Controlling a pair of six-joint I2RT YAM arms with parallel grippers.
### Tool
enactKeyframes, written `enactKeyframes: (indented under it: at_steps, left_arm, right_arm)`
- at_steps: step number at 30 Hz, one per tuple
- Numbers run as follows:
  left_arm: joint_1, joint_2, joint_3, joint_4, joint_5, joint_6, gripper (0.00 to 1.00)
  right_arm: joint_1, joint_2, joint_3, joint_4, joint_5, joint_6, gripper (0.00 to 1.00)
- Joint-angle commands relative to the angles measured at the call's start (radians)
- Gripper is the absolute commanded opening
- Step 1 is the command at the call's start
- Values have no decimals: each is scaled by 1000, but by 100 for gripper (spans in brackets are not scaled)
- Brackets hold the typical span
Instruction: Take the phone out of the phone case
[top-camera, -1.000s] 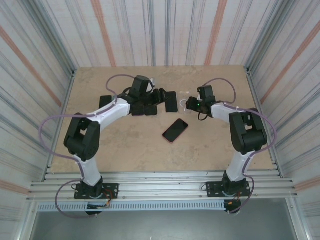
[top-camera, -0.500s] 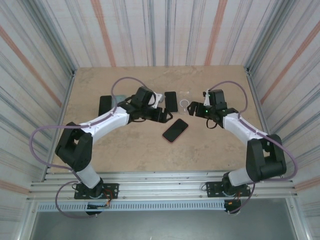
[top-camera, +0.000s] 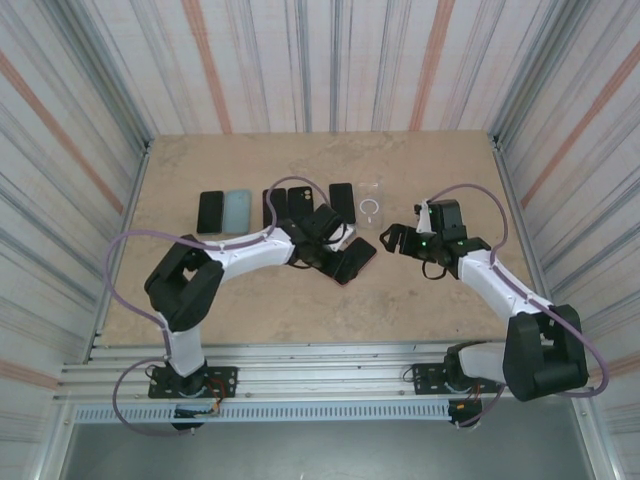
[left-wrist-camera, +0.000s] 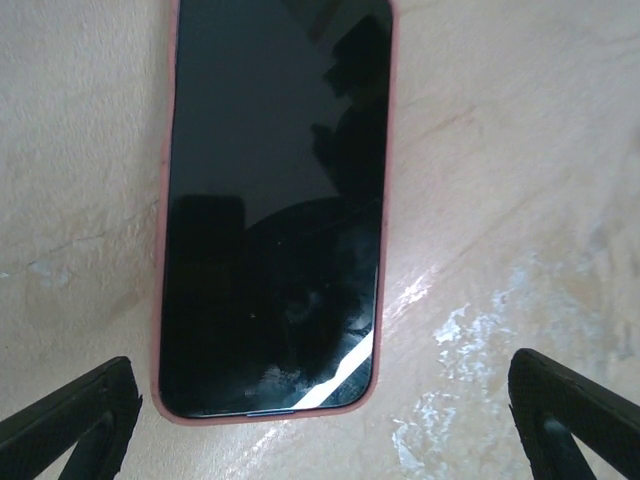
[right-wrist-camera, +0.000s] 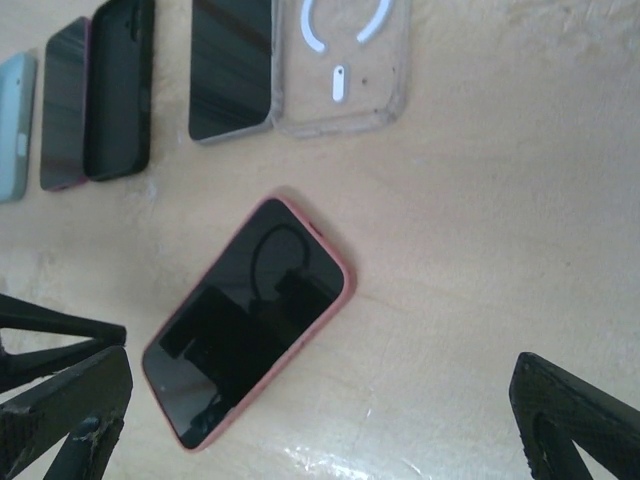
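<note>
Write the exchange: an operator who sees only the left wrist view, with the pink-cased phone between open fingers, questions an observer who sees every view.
Operator: Where is the right gripper?
Observer: The right gripper hovers open to the right of the phone, not touching it.
Operator: Is anything else on the table?
Observer: Yes. A clear case lies empty beyond the phone.

Pink-cased phone flat on table, screen up; clear case beyond; right pincer spread wide.
</note>
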Motion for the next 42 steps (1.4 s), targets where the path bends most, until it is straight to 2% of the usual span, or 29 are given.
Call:
enactKeyframes:
  at_steps: [1,16,31,37,42]
  left_arm:
    - [-20,32,48,-44,-76,30,99]
    - [-88,194,221,-213,-235,94,97]
    - [-110,226,210,-293,-246,148,87]
    - [-109,269,220,-314,-264,176,78]
    - [-86,247,214,-313,-243,194,64]
  right_arm:
    - [-9,-30,-24,-12,-13,29,99]
    - [-30,-35,-45,14,-15,41,99]
    - [-49,-30,-54,27,-24,41,99]
    - [-52,-23,-49,33,-33,45,99]
    - [-60,-12,-61,55,-68,52,100]
